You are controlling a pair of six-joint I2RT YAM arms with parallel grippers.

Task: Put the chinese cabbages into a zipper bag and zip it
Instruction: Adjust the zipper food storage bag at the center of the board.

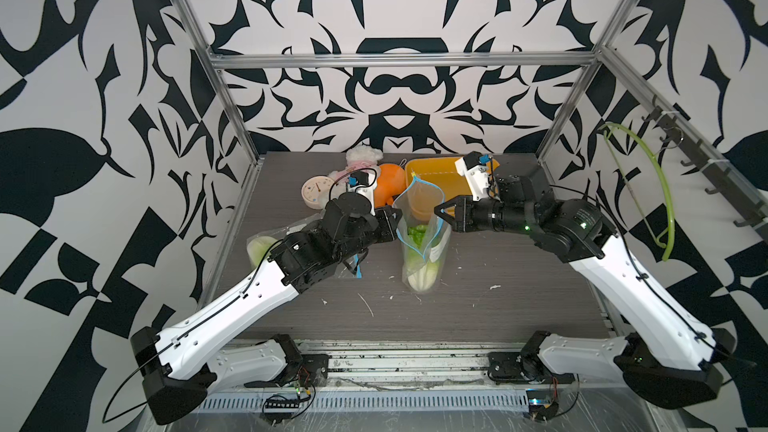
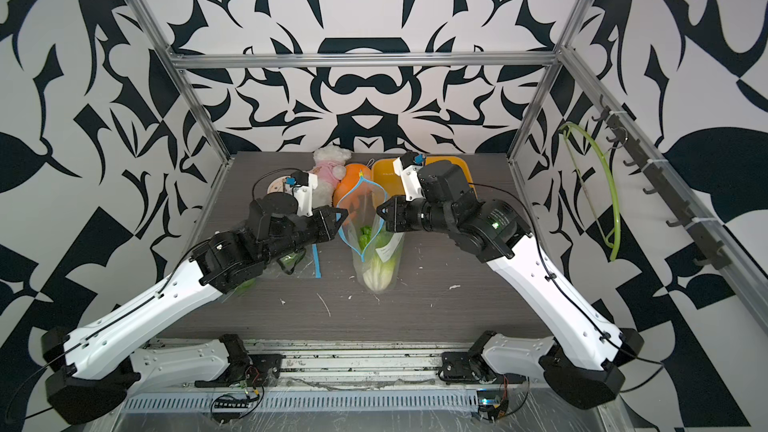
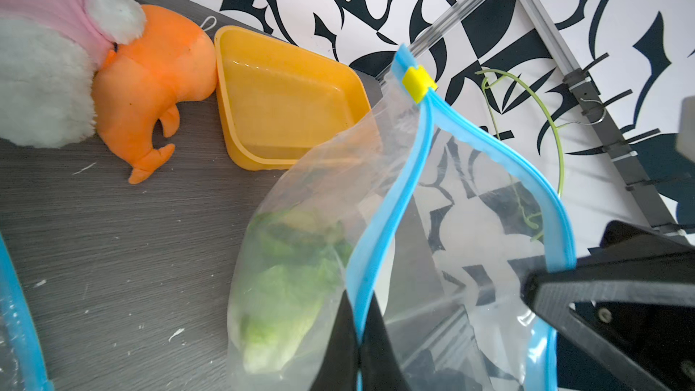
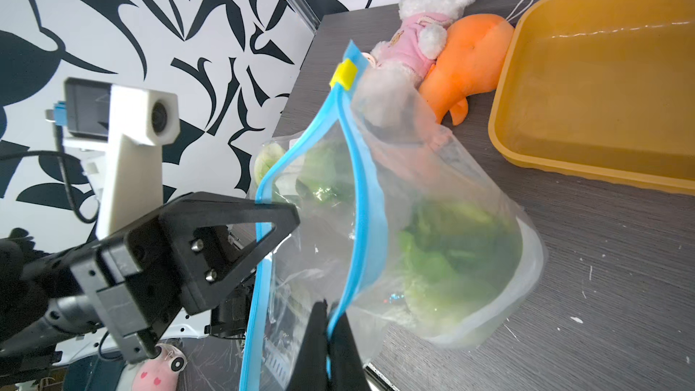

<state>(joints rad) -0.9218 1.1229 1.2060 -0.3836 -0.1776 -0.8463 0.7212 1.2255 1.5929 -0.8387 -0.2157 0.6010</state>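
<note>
Opposite lips of the zipper bag (image 1: 442, 238) sit pinched between left gripper (image 1: 398, 220) and right gripper (image 1: 438, 210) in a top view, spreading the mouth for loading. Left wrist: bagged chinese cabbages (image 3: 286, 287) lie below its clenched fingertips (image 3: 338, 351). Right wrist: a cabbage in a second bag lies beyond the left gripper's tips.

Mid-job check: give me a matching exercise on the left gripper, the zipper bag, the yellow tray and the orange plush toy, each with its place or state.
1 left gripper
2 zipper bag
3 yellow tray
4 orange plush toy

a at the back, nothing seen inside
b mouth open, chinese cabbage inside
c against the white plush
d shut on the bag's rim

Pairs: 1-d, 2-b, 3-a, 4-c
</note>
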